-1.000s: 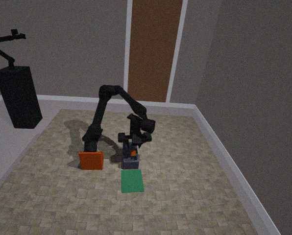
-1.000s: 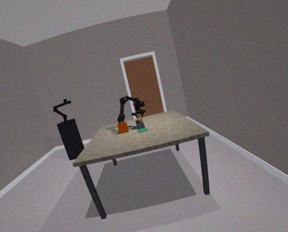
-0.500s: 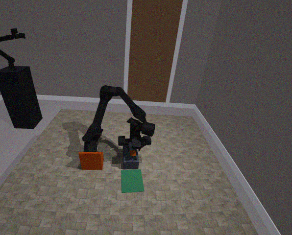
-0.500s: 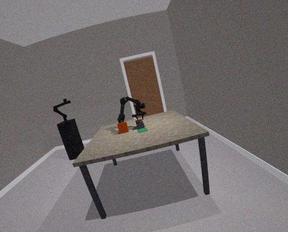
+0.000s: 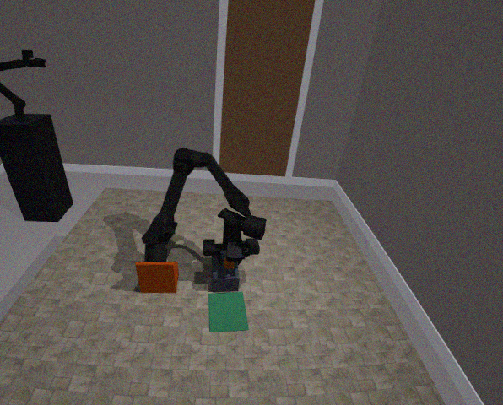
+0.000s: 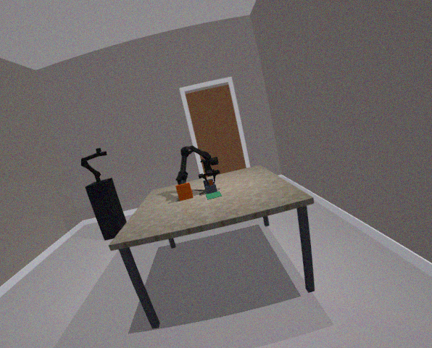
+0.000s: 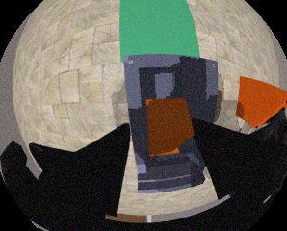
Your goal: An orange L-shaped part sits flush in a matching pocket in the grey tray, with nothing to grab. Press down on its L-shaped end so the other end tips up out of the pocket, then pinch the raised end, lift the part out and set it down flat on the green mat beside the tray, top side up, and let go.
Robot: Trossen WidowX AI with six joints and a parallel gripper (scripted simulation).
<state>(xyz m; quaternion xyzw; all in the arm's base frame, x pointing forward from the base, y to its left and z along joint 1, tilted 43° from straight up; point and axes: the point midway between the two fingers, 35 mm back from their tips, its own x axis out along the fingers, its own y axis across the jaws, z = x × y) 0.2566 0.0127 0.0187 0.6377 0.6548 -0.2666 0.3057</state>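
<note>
Orange part: the orange L-shaped part is at the grey tray, over its pocket, and looks tipped up rather than flush; its lower end is too hidden to tell how it meets the pocket
Grey tray: the grey tray stands on the table, with part of its recess uncovered on the side toward the mat
Gripper: the gripper is low over the grey tray, pointing down, one finger on either side of the orange part
Fingers: apart, not clamped on anything; whether either one brushes the part, I cannot tell
Green mat: the green mat lies flat just beside the grey tray, at its near end in the top view
Arm: the black arm arches up and over from the left of the grey tray in the top view
Orange block: an upright orange block stands apart from the grey tray, left of it in the top view, in front of the arm's foot
Table: the stone-patterned table spreads under and around the grey tray
Black pedestal: a tall black pedestal, well apart from the grey tray, carries a second arm
Door: a brown door with a white frame is in the wall behind the grey tray
</note>
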